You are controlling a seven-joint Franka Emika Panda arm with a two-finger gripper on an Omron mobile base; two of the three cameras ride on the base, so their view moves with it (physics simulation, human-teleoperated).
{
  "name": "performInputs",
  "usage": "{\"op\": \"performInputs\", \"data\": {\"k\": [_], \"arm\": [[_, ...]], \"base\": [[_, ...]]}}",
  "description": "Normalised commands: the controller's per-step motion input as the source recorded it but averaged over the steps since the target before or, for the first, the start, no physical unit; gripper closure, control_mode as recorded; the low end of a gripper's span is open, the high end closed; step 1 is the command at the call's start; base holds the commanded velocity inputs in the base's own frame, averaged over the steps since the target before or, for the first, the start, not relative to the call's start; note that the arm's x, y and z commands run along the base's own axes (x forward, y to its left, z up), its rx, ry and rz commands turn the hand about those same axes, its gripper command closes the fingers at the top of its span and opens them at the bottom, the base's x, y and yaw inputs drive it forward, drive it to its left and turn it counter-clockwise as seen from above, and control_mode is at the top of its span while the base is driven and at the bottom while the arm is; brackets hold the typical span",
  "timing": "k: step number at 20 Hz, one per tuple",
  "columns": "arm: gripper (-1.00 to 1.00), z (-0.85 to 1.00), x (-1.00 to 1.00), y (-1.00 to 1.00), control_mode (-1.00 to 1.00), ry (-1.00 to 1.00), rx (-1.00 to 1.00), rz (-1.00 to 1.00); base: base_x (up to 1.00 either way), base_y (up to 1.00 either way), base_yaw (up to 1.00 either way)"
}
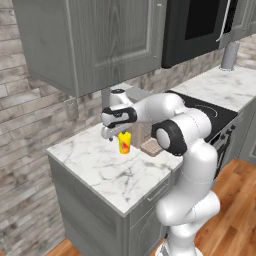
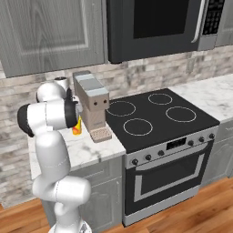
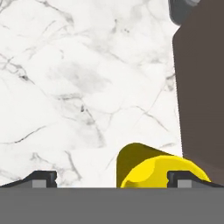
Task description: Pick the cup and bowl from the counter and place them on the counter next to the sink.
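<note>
Hand view puts my gripper (image 3: pixel 112 180) low over the counter (image 3: pixel 78 87), jaws spread wide and holding nothing. The cup (image 3: pixel 153 168) sits between my fingertips but off centre, crowding the right fingertip (image 3: pixel 181 179), with bare marble next to the left one. A dark brown wall, the side of the coffee machine (image 3: pixel 201 87), stands just beyond that right fingertip.

From the left base view, my gripper (image 1: pixel 111 134) hangs just above and beside the cup (image 1: pixel 124 143), which stands upright on the counter (image 1: pixel 110 170), its red mark facing the camera. The coffee machine's drip tray (image 1: pixel 150 147) shows just past it.

From the right base view, my own arm covers most of the cup (image 2: pixel 77 127); just a yellow sliver peeks out beside the coffee machine (image 2: pixel 92 104). That side also takes in the stove (image 2: pixel 159 118).
</note>
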Motion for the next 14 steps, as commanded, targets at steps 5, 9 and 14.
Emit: {"op": "performInputs", "data": {"k": [5, 9, 14], "arm": [[-1.00, -0.07, 0.00, 0.00, -1.00, 0.04, 0.00, 0.00], [-1.00, -0.09, 0.00, 0.00, -1.00, 0.02, 0.00, 0.00], [-1.00, -0.21, 0.00, 0.00, -1.00, 0.04, 0.00, 0.00]], "base": [[0.00, 0.00, 0.00], [0.00, 0.00, 0.00], [0.00, 0.00, 0.00]]}}
